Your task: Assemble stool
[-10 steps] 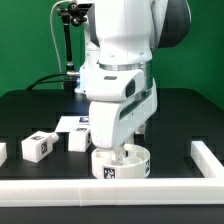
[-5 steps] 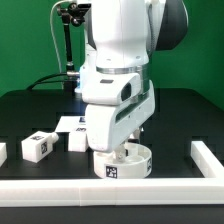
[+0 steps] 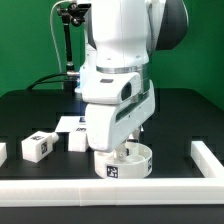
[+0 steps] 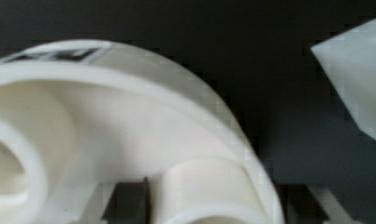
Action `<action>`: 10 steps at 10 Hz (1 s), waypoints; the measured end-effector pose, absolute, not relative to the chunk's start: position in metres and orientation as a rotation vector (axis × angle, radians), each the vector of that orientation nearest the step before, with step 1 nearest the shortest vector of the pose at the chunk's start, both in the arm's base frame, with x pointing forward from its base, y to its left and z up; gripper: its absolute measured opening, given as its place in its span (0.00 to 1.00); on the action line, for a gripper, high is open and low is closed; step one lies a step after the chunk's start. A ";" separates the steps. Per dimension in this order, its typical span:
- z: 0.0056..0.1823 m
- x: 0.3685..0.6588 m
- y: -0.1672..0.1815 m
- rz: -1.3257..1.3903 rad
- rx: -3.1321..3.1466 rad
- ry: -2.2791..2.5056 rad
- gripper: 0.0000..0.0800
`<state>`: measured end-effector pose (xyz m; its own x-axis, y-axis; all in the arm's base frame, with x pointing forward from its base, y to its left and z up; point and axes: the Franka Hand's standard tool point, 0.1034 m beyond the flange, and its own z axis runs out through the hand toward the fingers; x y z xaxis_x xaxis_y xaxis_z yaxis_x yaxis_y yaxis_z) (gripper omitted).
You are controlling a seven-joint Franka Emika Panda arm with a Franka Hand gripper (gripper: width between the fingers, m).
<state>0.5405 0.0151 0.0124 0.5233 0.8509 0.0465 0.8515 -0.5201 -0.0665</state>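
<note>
Since one second earlier, we note that the arm has shifted slightly toward the exterior view's left and the gripper (image 3: pixel 122 150) has closed; the last half second brings no visible change. We find the jaws pressed onto the wall of the seat (image 3: pixel 120 165), which rests on the black table (image 3: pixel 180 115) just behind the front border rail (image 3: pixel 110 190). A green wall (image 3: pixel 25 40) backs the scene. The first leg (image 3: pixel 37 146) and the second leg (image 3: pixel 76 141) lie apart from the seat, toward the exterior view's left, near the marker board (image 3: pixel 70 123). The seat lies flat, opening upward, axis vertical; being round, it has no long axis across the table.
</note>
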 end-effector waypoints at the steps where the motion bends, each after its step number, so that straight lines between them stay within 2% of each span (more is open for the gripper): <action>1: 0.012 0.541 0.015 -0.012 -2.670 -1.495 0.40; 4: 0.013 0.543 0.022 -0.013 -2.659 -1.516 0.40; 10: 0.012 0.583 0.071 -0.074 -2.622 -1.581 0.40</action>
<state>0.5828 0.0709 0.0118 0.4666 0.8807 0.0817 0.8845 -0.4647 -0.0422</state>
